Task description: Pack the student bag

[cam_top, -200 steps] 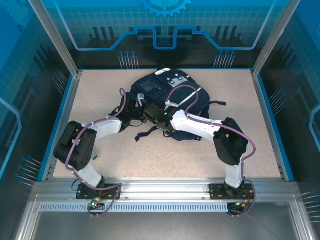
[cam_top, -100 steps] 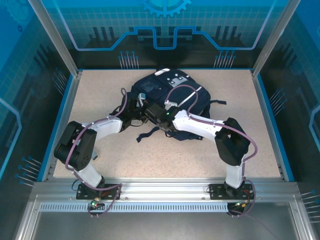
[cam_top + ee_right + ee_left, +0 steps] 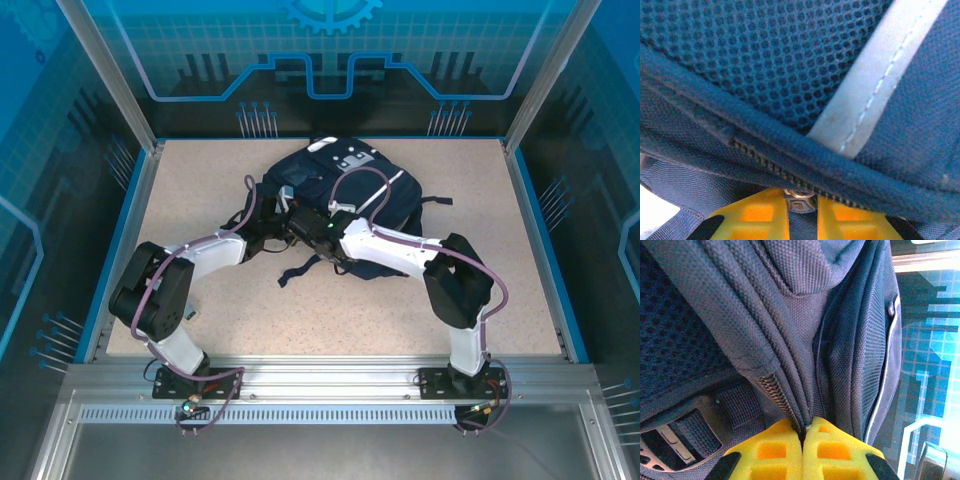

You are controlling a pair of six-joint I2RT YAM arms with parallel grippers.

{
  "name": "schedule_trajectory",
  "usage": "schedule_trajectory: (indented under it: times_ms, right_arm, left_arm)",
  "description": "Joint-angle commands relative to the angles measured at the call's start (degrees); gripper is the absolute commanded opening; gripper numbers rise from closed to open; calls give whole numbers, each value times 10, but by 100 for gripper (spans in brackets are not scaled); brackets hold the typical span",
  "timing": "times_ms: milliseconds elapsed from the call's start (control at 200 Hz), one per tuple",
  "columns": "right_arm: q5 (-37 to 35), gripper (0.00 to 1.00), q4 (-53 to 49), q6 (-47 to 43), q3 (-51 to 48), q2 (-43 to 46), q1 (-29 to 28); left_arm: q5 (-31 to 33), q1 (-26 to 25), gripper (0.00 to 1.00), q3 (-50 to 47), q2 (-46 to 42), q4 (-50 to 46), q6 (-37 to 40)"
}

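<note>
**While the student bag is handled by both claws, its near edge is hidden under the arms**

As seen from the top camera, the student bag (image 3: 345, 185) is laid flat toward the far middle of the speckled beige table (image 3: 190, 190). Dark straps (image 3: 298, 268) are trailed out on its near side. The bag's near-left edge is covered by the two white forearms, which are angled in from both sides. The left gripper (image 3: 272, 216) and right gripper (image 3: 306, 224) are pressed against dark fabric there, so their jaws can't be read from above. A white-grey patch (image 3: 352, 160) is made out at the bag's far end. The table is boxed in by a blue rim, aluminium posts (image 3: 100, 70) and blue printed panels.

That gap is filled in by the wrist cams. On the left wrist view, the left gripper (image 3: 804, 429) is clenched, its yellow pads squeezed together on a fold of coarse woven navy fabric. Right beside the fold, a line of zipper teeth (image 3: 776, 387) is seen, and a webbing strap is threaded through a grey buckle (image 3: 675, 432) at lower left.

On the right wrist view, the right gripper (image 3: 802, 206) is closing on a small metal zipper pull (image 3: 800, 201), which is seen between the yellow fingers. Above it, blue honeycomb mesh (image 3: 765, 50) and a stitched white stripe (image 3: 880, 90) are picked out.
</note>
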State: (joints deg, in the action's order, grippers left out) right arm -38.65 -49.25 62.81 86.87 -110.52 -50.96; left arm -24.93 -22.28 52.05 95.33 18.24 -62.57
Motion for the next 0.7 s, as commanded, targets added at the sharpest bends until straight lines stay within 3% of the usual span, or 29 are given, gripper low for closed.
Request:
schedule_trajectory:
  times_ms: [0, 480, 695]
  right_arm:
    - [-70, 17, -68, -10, -10, 30, 8]
    - [8, 18, -12, -93, -205, 192, 48]
    - [97, 33, 79, -212, -217, 230, 58]
  left_arm:
    - [-4, 8, 4, 21, -7, 5, 24]
    - [2, 27, 3, 19, 0, -8, 42]
    - [-2, 27, 4, 24, 0, -10, 42]
